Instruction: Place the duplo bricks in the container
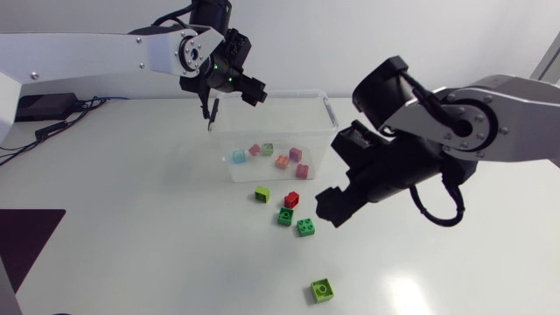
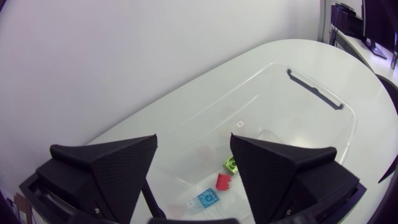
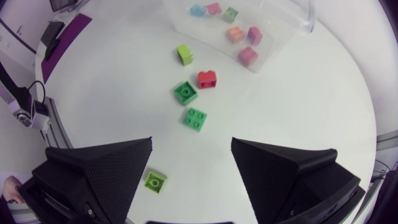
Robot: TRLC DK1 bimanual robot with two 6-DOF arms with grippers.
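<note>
Duplo bricks (image 1: 291,199): five loose at frame centre, others inside the container (image 1: 328,114). My left hand (image 2: 193,140), fingers apart and empty, hangs over its left rim. My right hand (image 3: 191,142), likewise apart, hovers right of the nearest green brick (image 1: 306,227); I should centre over it, then descend squarely.

1. A robotics lab, by the look of it: my left arm (image 1: 87,51) and right arm (image 1: 507,122), silver-grey with black joints, stand at one plain white worktop (image 1: 131,227).
2. Black cables (image 1: 63,121) trail across the worktop's far left corner.
</note>
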